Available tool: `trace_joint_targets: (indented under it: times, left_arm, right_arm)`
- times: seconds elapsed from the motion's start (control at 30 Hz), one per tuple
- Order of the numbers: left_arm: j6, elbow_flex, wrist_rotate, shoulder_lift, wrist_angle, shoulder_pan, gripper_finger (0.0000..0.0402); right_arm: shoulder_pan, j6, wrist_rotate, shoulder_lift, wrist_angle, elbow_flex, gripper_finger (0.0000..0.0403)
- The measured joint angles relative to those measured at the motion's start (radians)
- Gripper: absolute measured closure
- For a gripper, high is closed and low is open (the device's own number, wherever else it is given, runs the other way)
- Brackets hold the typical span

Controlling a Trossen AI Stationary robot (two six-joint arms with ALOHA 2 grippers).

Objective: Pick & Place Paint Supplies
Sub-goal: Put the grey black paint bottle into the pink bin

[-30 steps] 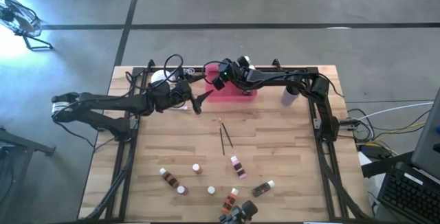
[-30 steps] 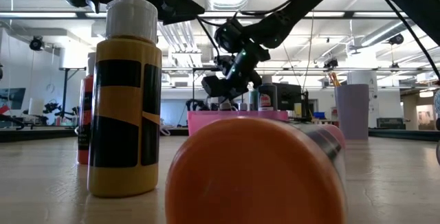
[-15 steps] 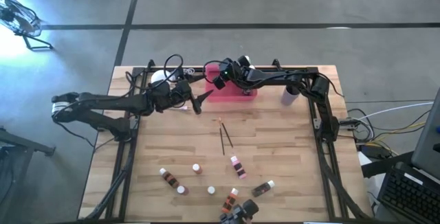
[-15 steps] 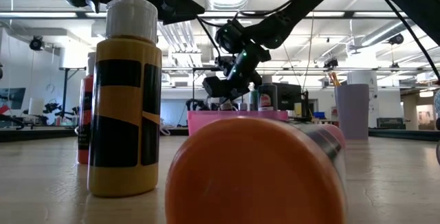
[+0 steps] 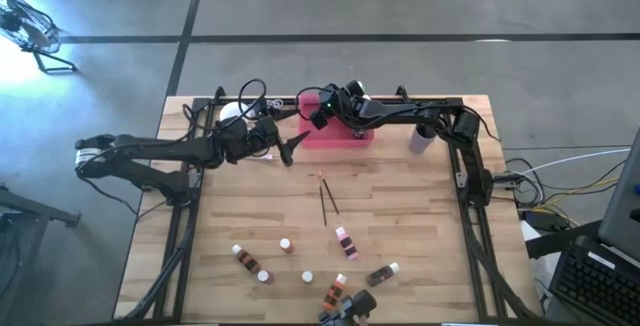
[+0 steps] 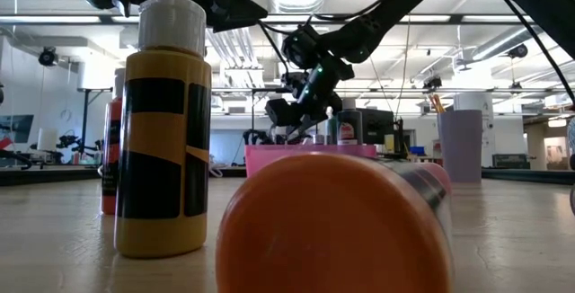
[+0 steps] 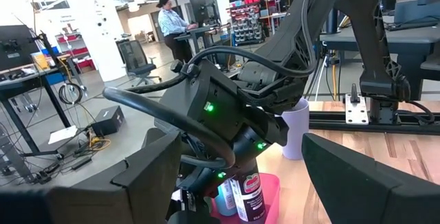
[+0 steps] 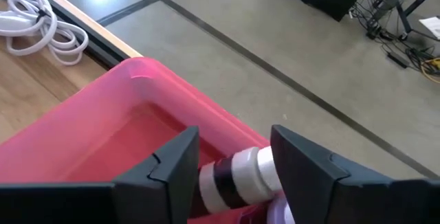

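- Now the right claw (image 8: 230, 172) sits over the pink rectangular plastic tray (image 5: 338, 131) at the far side of the desk, its dark fingers (image 8: 172, 165) spread to either side of a small white-capped bottle with a dark band (image 8: 230, 172).
- Compared with a second ago, the jaws have widened around that bottle; the arm itself has barely shifted over the tray.
- Whether the fingers still touch the bottle cannot be told from the right wrist view; it looks like a release in progress, so the bottle is probably being left in the tray.
- In the left wrist view other bottles (image 7: 246, 195) already stand in the tray beneath the right arm.
- Just beside the tray, the left claw (image 5: 290, 147) hangs with its jaws wide and nothing between them, unchanged from a second ago.
- Farther out, thin dark-handled paintbrushes (image 5: 326, 201) lie on the bare wooden desk (image 5: 420, 216) near its middle.
- Nearer the front edge, several small white-capped bottles (image 5: 346, 242) are scattered, some upright, some lying down.
- Judging from that spread, one more item has reached the tray, but most of the supplies are yet to be moved.
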State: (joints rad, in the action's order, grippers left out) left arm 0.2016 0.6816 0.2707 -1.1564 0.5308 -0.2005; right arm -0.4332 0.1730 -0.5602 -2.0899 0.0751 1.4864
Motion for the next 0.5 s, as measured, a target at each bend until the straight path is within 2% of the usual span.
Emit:
trace_joint_targets:
  times: [0.17,0.5]
  left_arm:
    - [0.000,0.000,0.000,0.000,0.000,0.000,0.0097]
    - [0.000,0.000,0.000,0.000,0.000,0.000,0.0097]
  right_arm:
    - [0.000,0.000,0.000,0.000,0.000,0.000,0.0224]
    - [0.000,-0.019,0.000,0.000,0.003,0.001,0.0261]
